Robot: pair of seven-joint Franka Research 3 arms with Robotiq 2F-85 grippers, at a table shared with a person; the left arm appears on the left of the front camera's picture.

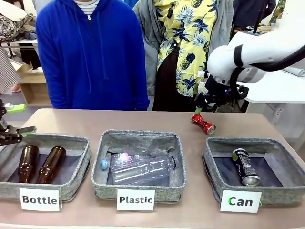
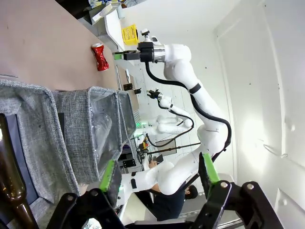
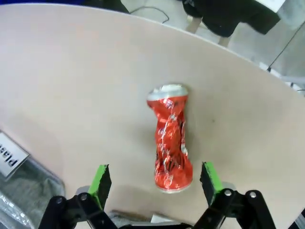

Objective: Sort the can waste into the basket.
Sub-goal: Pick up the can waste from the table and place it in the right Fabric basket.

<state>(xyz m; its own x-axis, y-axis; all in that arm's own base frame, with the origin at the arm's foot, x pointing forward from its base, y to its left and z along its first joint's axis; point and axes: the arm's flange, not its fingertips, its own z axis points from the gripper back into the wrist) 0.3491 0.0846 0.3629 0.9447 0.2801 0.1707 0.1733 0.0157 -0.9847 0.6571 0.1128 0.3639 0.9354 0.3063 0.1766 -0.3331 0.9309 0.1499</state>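
Tan table (image 1: pixel 143 119), two people standing at far edge. Three grey fabric baskets along near side, labelled Bottle, Plastic, Can. Two brown bottles (image 1: pixel 38 163) in Bottle basket (image 1: pixel 81 143); clear plastic bottles (image 1: pixel 140 168) in Plastic basket (image 1: pixel 143 136).

Dark can (image 1: pixel 246 166) already lying in Can basket (image 1: pixel 286 145), silver top toward near wall. Red can (image 3: pixel 170 144) on bare table just beyond that basket's far left corner, on its side, crushed narrow at the waist, ends flared.

Right claw (image 3: pixel 153 183) hovering above red can, jaws spread wide, green pads either side of can's lower end, not touching. In front view, right claw (image 1: pixel 206 106) just above and behind the can. Left claw (image 2: pixel 159 179) parked over Bottle basket, jaws apart, nothing between them; seen at far left in front view (image 1: pixel 12 128).

Handling, as judgement: thin aluminium, very light, likely empty. Crumpled skin gives pads some bite but dents further under hard squeeze. Round ends liable to roll or skid on smooth table if nudged from one side. Best hold probably across the pinched waist, where jaws seat in the hollow and flared ends stop slipping. Short carry to Can basket afterward.
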